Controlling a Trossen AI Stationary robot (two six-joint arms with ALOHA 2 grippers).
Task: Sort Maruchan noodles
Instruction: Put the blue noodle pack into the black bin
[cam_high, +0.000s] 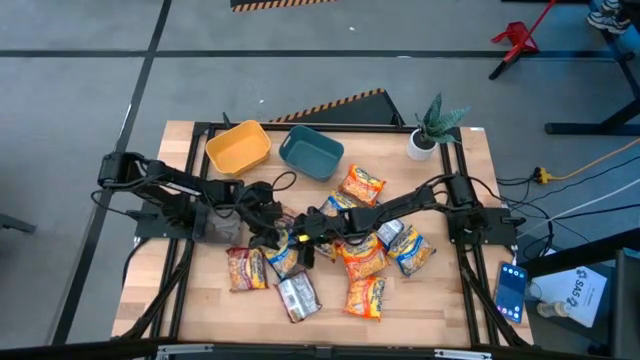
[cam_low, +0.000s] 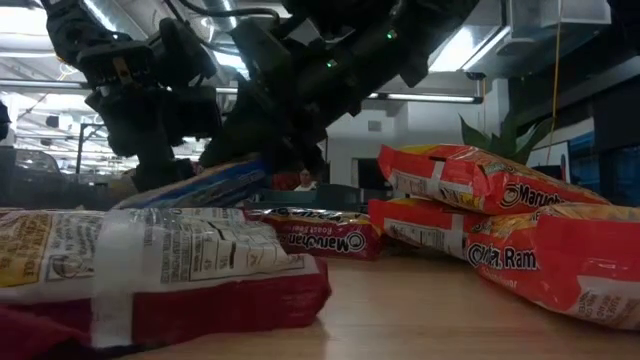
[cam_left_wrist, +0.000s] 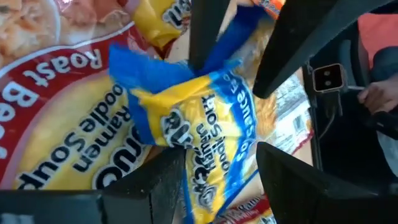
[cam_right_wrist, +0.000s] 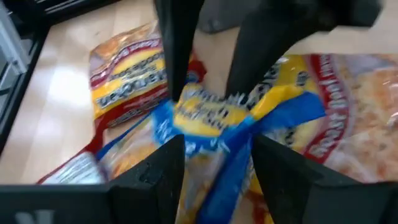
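A blue and yellow packet (cam_high: 285, 252) is pinched from both ends near the middle of the tabletop.

The left gripper (cam_left_wrist: 211, 168) is closed on one end of it and the right gripper (cam_right_wrist: 208, 158) on the other end (each with a finger on either side); the other noodle packets (cam_high: 365, 258) are spread around it; a yellow bin (cam_high: 238, 147) and a teal bin (cam_high: 311, 152) are seen by the far edge.

You're looking at a blue packet (cam_high: 284, 252) with yellow print; just beside it a red-maroon packet (cam_high: 245, 268) is showing yellow noodles, orange packets (cam_high: 362, 256) are lying nearby, and farther off are sitting a yellow bin (cam_high: 238, 147) and a teal bin (cam_high: 311, 152).
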